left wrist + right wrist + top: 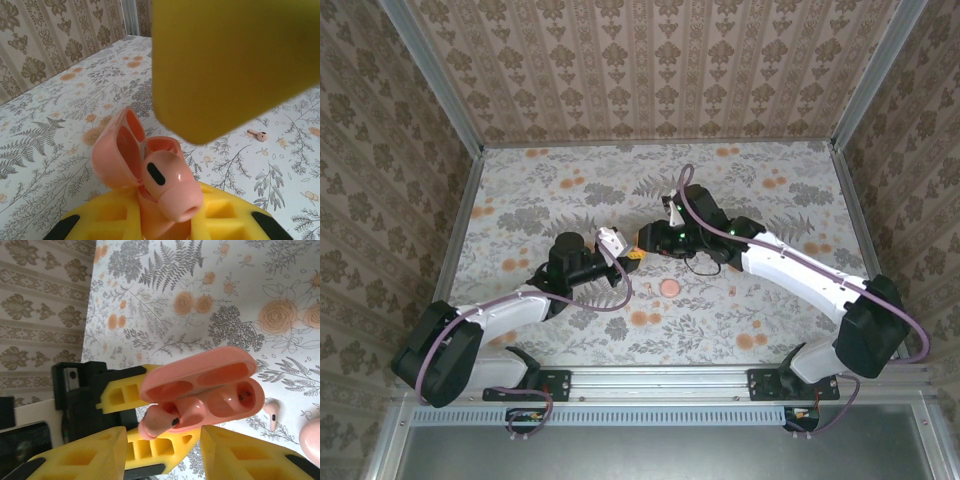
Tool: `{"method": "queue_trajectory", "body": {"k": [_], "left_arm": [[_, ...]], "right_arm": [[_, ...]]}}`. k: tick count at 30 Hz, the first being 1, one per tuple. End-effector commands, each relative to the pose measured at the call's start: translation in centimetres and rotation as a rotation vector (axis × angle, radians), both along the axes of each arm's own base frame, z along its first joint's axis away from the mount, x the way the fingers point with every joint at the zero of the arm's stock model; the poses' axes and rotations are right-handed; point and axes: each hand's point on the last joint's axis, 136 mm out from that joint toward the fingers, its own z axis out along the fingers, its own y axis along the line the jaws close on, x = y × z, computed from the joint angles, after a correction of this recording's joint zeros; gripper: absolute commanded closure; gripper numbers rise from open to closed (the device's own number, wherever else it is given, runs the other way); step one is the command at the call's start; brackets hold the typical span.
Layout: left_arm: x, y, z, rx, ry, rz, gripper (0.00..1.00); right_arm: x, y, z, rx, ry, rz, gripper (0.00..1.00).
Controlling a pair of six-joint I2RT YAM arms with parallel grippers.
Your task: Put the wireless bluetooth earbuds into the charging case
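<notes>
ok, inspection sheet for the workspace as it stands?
Surface: floral-print tabletop.
Job's things: coral-pink hinged plastic charging case open; one coral-pink plastic earbud partly in it; second earbud lying on the tabletop.
Clutter: flat round pink disc.
Grippers: left gripper shut on the case; right gripper open, close to the first earbud.
Cables: purple cables looped along both arms.
Surroundings: patterned wallpaper walls, aluminium frame posts.

The top view looks steeply down from above and behind the arm bases (535, 385) at the frame's lower edge, taking in the whole surface (720, 340). Both wrist views sit very close to the open charging case (120, 150), facing it from opposite sides. The right one is rolled, with the wall (40, 300) at frame left. Both also catch the loose earbud (258, 134).
</notes>
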Motion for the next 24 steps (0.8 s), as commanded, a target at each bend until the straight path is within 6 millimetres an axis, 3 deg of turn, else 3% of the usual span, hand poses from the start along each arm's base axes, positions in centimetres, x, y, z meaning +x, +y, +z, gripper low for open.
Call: {"method": "queue_trajectory", "body": {"k": [1, 12, 24], "left_arm": [[-0.1, 0.0, 0.6, -0.007, -0.040, -0.001, 0.82], [-0.1, 0.1, 0.7, -0.008, -0.046, 0.003, 0.81], [-0.2, 0.1, 0.9, -0.011, -0.047, 0.000, 0.81]], "right_arm": [[-0.1, 0.8, 0.6, 0.013, 0.024, 0.011, 0.57], [-0.5, 1.6, 0.8, 0.017, 0.032, 0.040, 0.58], [-0.6, 1.9, -0.4, -0.025, 0.052, 0.058, 0.64]]}}
